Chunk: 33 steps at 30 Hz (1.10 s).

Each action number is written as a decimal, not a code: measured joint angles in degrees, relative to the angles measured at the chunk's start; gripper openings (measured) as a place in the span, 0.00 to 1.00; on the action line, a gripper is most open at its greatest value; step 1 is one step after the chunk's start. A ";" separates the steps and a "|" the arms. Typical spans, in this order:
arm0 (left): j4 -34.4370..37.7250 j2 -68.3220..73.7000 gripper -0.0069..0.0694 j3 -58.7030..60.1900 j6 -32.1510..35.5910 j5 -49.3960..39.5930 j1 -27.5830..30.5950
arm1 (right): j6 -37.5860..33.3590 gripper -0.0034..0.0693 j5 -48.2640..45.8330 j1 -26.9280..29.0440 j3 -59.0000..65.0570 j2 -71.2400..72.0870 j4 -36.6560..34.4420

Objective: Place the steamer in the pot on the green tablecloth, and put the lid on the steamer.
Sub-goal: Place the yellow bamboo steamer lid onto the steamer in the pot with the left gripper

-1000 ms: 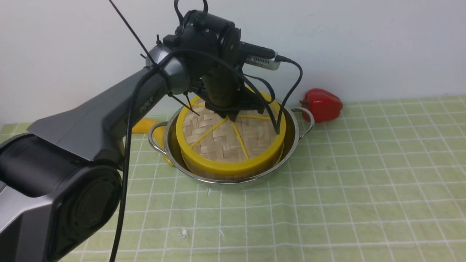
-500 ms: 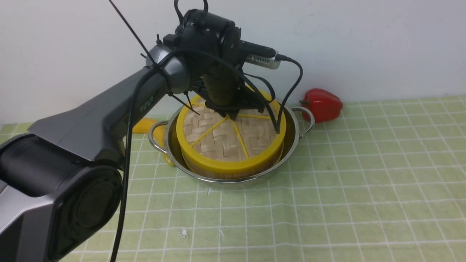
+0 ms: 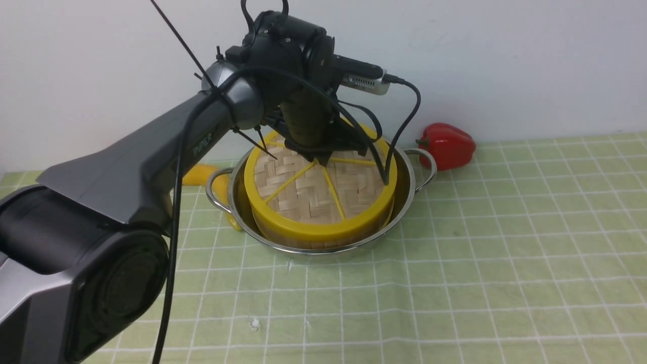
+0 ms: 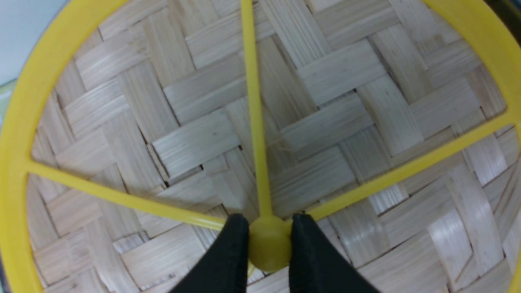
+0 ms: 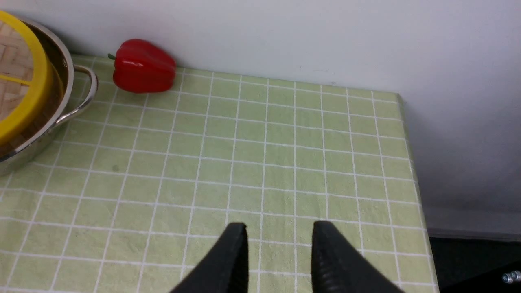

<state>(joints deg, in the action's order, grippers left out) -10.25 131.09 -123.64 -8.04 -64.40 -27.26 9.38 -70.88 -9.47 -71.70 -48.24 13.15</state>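
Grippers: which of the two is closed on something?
The left gripper: its jaws pinch the lid at its yellow centre. The right gripper has jaws apart over the green tablecloth, holding nothing.

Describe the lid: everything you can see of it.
The lid is a flat round disc of pale woven bamboo strips with a thick yellow rim and thin yellow spokes meeting at a small yellow knob. It lies level on the steamer inside the pot. The left gripper pinches the knob between its black fingers.
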 joint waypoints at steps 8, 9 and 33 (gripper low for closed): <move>0.00 -0.04 0.24 0.00 -0.22 0.18 0.00 | 0.00 0.38 0.00 0.00 0.00 0.00 0.00; 0.00 -0.04 0.24 0.00 -0.27 0.18 0.00 | 0.00 0.38 0.00 0.00 0.00 0.00 0.00; -0.40 -0.04 0.24 0.05 -1.08 0.40 0.00 | 0.49 0.38 0.00 0.00 0.00 0.00 0.00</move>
<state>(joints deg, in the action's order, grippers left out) -10.65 131.04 -123.59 -9.12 -64.01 -27.26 9.87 -70.88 -9.47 -71.70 -48.24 13.15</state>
